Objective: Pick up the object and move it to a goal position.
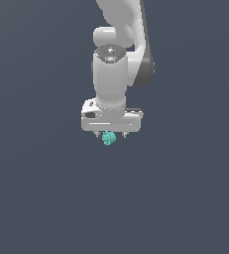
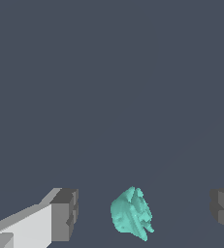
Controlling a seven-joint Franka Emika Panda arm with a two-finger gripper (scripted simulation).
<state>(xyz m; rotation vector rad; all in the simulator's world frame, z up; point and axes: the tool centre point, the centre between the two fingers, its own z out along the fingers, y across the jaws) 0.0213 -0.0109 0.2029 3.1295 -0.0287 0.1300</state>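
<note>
Gripper (image 2: 141, 213): jaws spread wide, nothing clasped
Object (image 2: 131, 214): teal, knobbly; between the fingers (image 2: 65, 214), touching neither

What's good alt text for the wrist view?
A tiny teal-green lumpy object sits between the open gripper's two grey fingertips, with clear gaps on both sides, against a plain dark blue-grey background.
</note>
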